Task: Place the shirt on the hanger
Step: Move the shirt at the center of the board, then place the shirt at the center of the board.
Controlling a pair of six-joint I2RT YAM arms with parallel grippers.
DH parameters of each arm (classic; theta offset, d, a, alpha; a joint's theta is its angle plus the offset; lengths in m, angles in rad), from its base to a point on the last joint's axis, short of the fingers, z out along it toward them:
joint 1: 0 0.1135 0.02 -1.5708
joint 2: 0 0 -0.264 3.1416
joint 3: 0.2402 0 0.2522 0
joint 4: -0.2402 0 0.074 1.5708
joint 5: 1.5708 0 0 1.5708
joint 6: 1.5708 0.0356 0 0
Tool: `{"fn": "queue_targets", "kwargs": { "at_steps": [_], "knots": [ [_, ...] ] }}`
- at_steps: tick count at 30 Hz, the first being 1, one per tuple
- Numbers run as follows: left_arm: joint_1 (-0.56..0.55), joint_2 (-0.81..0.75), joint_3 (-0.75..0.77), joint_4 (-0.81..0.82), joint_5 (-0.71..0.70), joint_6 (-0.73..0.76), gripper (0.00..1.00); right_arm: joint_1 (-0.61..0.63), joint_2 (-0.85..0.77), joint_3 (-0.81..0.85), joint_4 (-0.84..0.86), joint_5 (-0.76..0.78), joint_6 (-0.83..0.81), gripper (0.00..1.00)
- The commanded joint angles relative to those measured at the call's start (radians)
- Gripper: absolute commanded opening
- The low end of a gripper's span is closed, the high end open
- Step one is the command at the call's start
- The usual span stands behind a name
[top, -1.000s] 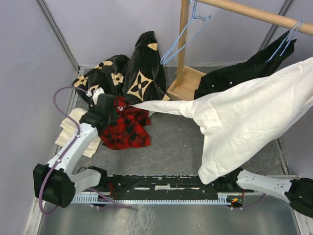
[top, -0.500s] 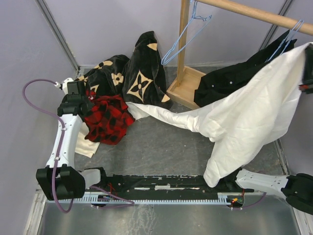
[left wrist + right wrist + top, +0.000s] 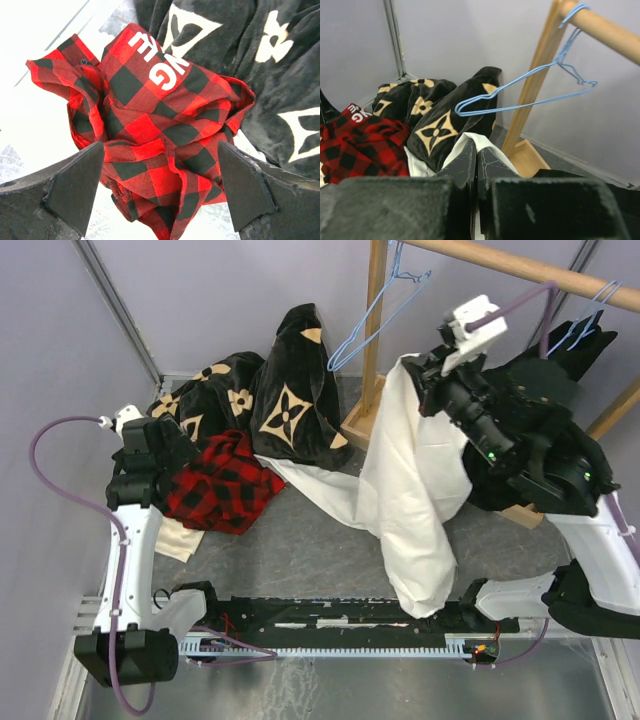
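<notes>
The white shirt [image 3: 405,480] hangs in a long drape from my right gripper [image 3: 420,380], and its lower end trails on the floor toward the left. In the right wrist view the right gripper [image 3: 477,150] is shut on a fold of the shirt [image 3: 502,156]. The light-blue hanger [image 3: 375,310] hangs by its hook on the wooden rod, just up and left of that gripper, and is bare [image 3: 520,90]. My left gripper [image 3: 170,462] is open, jaws wide [image 3: 160,185], over the red-and-black plaid shirt [image 3: 150,115], holding nothing.
A black garment with tan flowers [image 3: 290,390] is heaped at the back left beside the plaid shirt [image 3: 215,490]. The wooden rack post [image 3: 375,350] and its base [image 3: 385,415] stand at the back centre. A second blue hanger [image 3: 585,325] carries a black garment [image 3: 545,380] behind my right arm.
My right arm swung left from the far right edge, so the shirt now hangs by the post and hanger. The left gripper dragged the plaid shirt left and opened off it.
</notes>
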Motion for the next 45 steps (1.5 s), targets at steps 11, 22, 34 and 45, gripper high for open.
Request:
{"fn": "queue_targets", "kwargs": {
  "at_steps": [11,22,34,45],
  "knots": [
    [-0.039,-0.123,-0.023,0.096,0.204,0.11,1.0,-0.001,0.149,0.242,0.292,0.041,-0.119,0.0],
    [-0.155,-0.131,-0.041,0.116,0.237,0.144,0.99,0.0,0.013,-0.165,0.31,-0.137,0.027,0.0],
    [-0.155,-0.145,-0.087,0.115,0.268,0.125,0.99,0.197,0.036,-0.761,0.513,-0.155,0.358,0.0],
    [-0.154,-0.124,-0.11,0.117,0.282,0.083,0.99,0.221,0.235,-0.736,0.318,-0.356,0.32,0.72]
  ]
}}
